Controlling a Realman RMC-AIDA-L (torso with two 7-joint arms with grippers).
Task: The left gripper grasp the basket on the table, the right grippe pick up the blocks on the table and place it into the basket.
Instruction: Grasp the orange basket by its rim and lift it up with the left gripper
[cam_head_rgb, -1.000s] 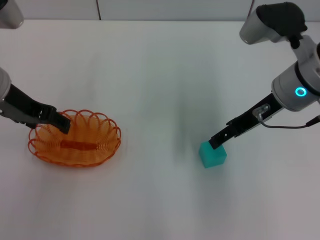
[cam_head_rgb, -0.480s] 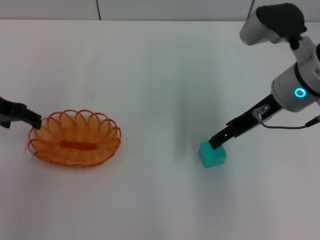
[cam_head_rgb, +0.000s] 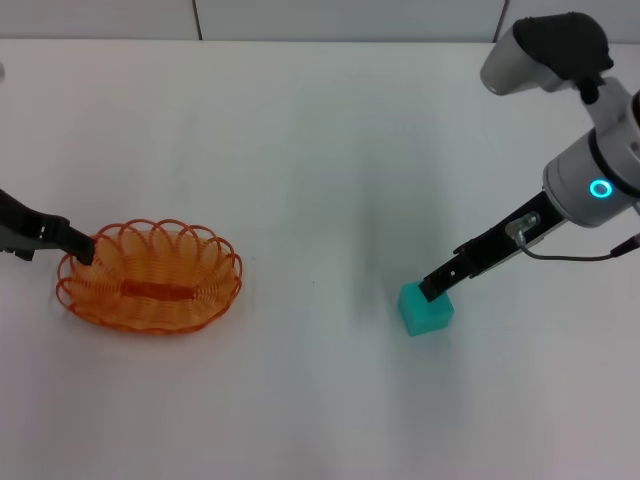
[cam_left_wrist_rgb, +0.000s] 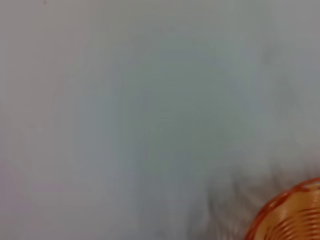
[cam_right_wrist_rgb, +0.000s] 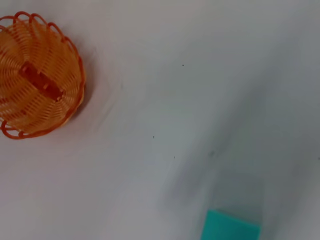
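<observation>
The orange wire basket (cam_head_rgb: 205, 298) sits on the white table (cam_head_rgb: 300, 150) at the left. My left gripper (cam_head_rgb: 82, 246) reaches in from the left edge, its black tip at the basket's left rim. The teal block (cam_head_rgb: 428, 312) lies on the table at the right. My right gripper (cam_head_rgb: 433, 289) slants down from the cyan-ringed arm, its tip at the block's far upper edge. In the right wrist view the basket (cam_right_wrist_rgb: 70, 107) is far off and the block (cam_right_wrist_rgb: 230, 227) is at the frame's edge. The left wrist view catches only a piece of the basket rim (cam_left_wrist_rgb: 280, 202).
Bare white tabletop lies between the basket and the block. A wall or panel edge (cam_head_rgb: 195, 20) runs along the table's far side. The right arm's grey cable (cam_head_rgb: 570, 255) hangs beside its wrist.
A second ago the left gripper's tip was over the basket's inside. It drew back left off the basket, then came slightly right to the rim. The right gripper and block stayed put.
</observation>
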